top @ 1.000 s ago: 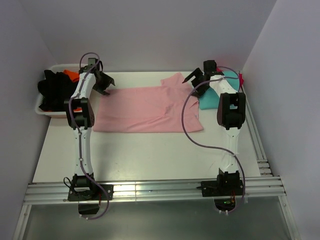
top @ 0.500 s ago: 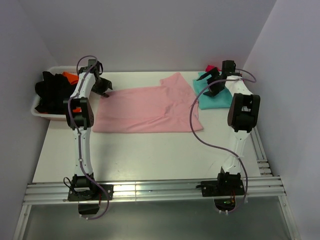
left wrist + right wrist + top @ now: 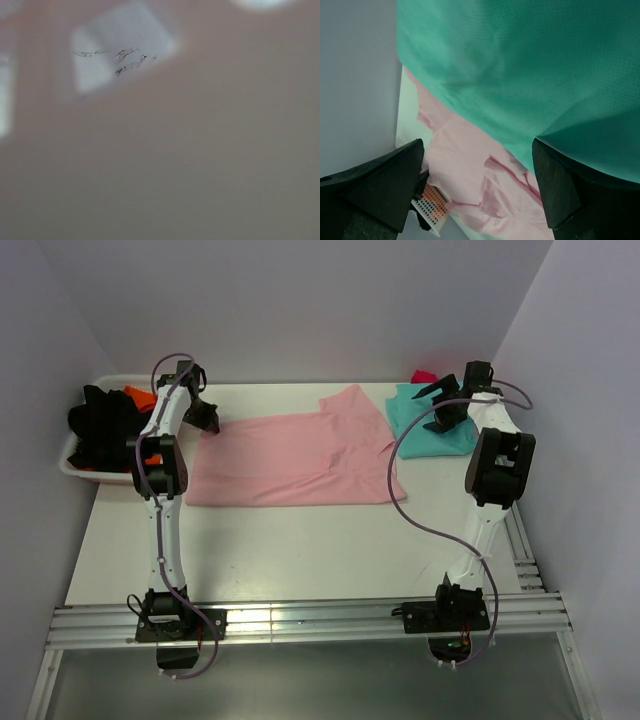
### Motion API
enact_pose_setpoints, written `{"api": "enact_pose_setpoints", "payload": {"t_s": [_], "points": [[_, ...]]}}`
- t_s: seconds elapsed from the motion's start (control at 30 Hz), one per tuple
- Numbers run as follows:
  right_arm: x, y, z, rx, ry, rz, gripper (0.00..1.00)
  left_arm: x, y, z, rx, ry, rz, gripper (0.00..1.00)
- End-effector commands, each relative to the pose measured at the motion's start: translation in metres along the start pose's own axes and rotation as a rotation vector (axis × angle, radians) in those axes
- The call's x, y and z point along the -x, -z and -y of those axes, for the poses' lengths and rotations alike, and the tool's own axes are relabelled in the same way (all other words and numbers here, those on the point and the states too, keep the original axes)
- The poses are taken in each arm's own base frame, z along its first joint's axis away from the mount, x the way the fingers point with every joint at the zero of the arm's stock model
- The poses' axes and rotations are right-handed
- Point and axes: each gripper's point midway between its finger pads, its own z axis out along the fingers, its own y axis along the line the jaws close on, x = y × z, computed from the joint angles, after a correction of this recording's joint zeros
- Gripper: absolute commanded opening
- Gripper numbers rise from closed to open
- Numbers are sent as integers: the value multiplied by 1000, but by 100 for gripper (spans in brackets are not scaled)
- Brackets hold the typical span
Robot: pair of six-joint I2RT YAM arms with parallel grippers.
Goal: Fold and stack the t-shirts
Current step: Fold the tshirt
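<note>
My left gripper [image 3: 203, 418] is down at the far left corner of the light pink t-shirt [image 3: 290, 462], fingers pressed together on the cloth. My left wrist camera shows only blurred pink fabric against the lens, with a pale patch near the top, so the pinch itself is hidden. My right gripper [image 3: 441, 408] hangs with its fingers spread wide and nothing between them, above the folded teal t-shirt [image 3: 414, 430]. From my right wrist, teal knit [image 3: 530, 75] fills the upper view and pink cloth [image 3: 470, 175] lies beyond it. The pink shirt lies flat with its long axis running left to right across the table [image 3: 300, 550], and one sleeve juts toward the back wall at its right end. Its right edge is just beside the teal one, which sits at the far right corner. A magenta t-shirt [image 3: 424, 376] is bunched behind the teal, against the wall. To my left, a white plastic basket [image 3: 72, 457] at the table's far left edge holds black t-shirts [image 3: 100, 425] and an orange t-shirt [image 3: 140, 395]. The tabletop is white, closed in by pale walls [image 3: 300, 310] at the back and on both sides. Metal rails [image 3: 300, 622] run along the near edge. White surface shows between the pink shirt's near edge and those rails, and the shirt's far edge lies near the back of the table.
</note>
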Motion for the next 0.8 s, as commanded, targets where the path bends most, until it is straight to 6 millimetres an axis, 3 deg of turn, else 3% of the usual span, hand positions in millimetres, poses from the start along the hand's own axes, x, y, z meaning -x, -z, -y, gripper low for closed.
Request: {"api": "enact_pose_setpoints", "payload": {"t_s": [0.0,0.1,0.2,0.23,0.27,0.3,0.33,0.4,0.5,0.57,0.6,0.63,0.67,0.7,0.73,0.77], "points": [[16,8,-30,81,40,39,95,25,-59,-177,561,185,-140,0],[22,5,-50,129,69,56,95,33,-54,-165,512,147,-126,0],[18,7,-78,181,125,70,95,49,-40,-136,383,84,-49,0],[14,6,-82,186,150,70,95,56,-21,-117,314,63,-14,8],[4,8,-94,202,179,68,95,64,-16,-102,245,32,25,17],[0,9,-99,208,195,67,95,63,-11,-102,235,13,38,30],[-5,11,-102,212,215,65,95,69,11,-85,171,-6,77,50],[-12,23,-114,224,251,79,95,82,27,-67,90,-55,143,59],[-20,47,-127,239,327,108,96,106,80,-36,-36,-124,250,65],[-30,68,-134,249,364,124,96,105,97,-36,-49,-152,263,65],[-42,72,-132,239,404,113,96,105,121,-33,-84,-152,283,65],[-50,81,-128,221,425,119,96,100,128,-37,-86,-157,281,64],[-60,83,-115,172,439,100,96,91,123,-52,-49,-160,267,63],[-73,83,-106,128,503,92,96,89,142,-55,-61,-164,287,63],[-70,88,-87,37,520,133,96,88,146,-62,-34,-191,313,63],[-81,88,-73,-41,557,133,96,79,141,-77,5,-209,299,62]]}}
